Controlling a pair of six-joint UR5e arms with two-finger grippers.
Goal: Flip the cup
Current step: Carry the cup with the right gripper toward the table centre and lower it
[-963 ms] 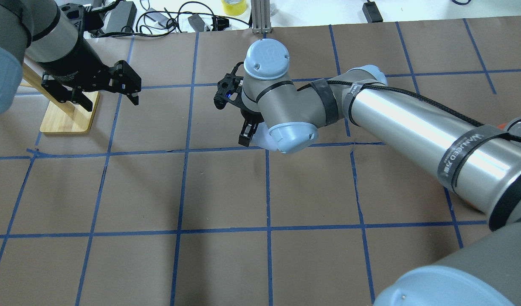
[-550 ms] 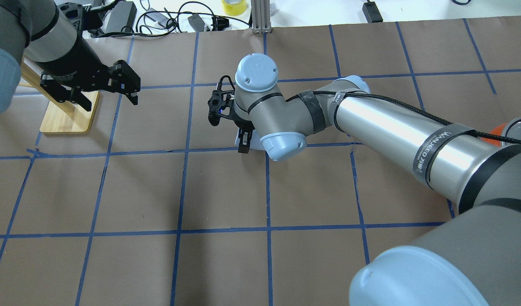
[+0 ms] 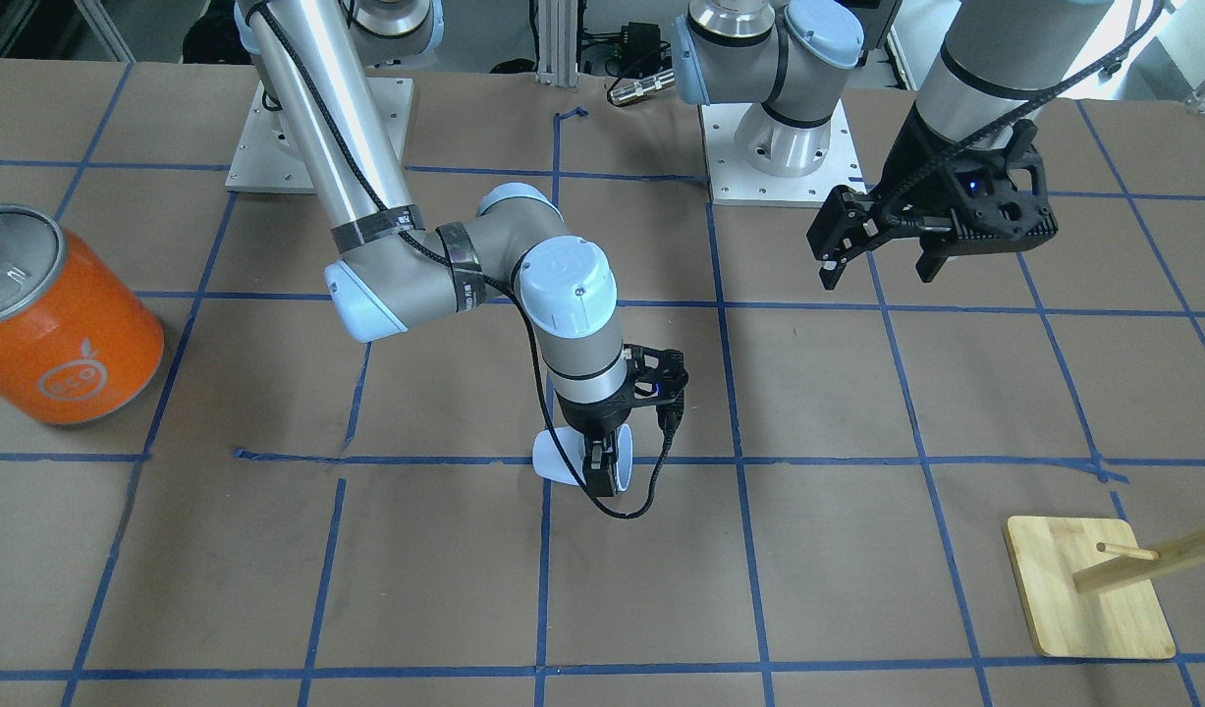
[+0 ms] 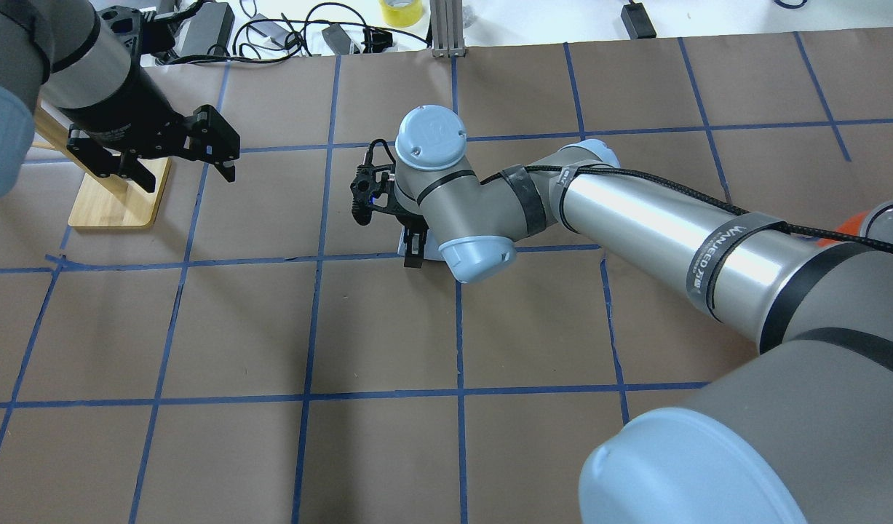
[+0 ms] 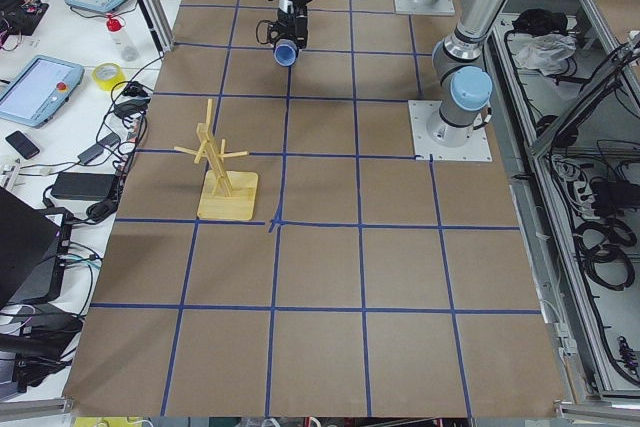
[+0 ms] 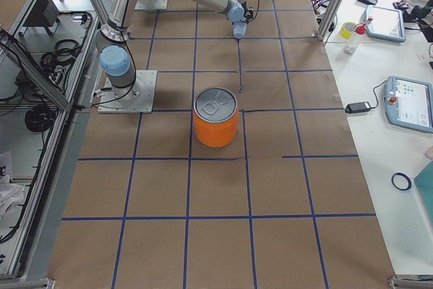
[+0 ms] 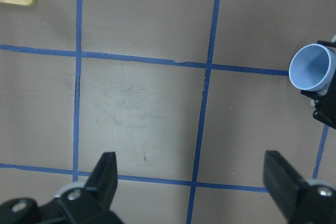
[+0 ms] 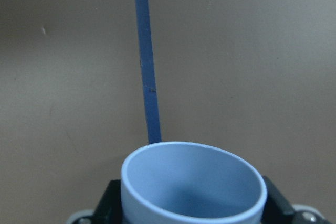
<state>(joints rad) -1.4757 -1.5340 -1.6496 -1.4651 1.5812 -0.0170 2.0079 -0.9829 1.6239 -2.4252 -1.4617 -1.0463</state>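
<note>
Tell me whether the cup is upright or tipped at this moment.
Tipped sideways: the cup, held in the right gripper, shows its open mouth to the left wrist camera.

Cup (image 3: 555, 460): middle of the surface (image 3: 857, 550), within the right end effector (image 3: 594, 463), mouth toward the robot's left.
Can (image 3: 57, 324): robot's far right.
Stand (image 3: 1088, 599): robot's far left; left end effector (image 3: 875, 267) hangs nearby.

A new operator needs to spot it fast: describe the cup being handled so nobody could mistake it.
On the brown table gridded with blue tape, follow the right arm to the middle. The right gripper there holds the cup, a small pale blue-white handleless tumbler, on its side. Unlike it, the orange can off to one side is far bigger and silver-lidded.
</note>
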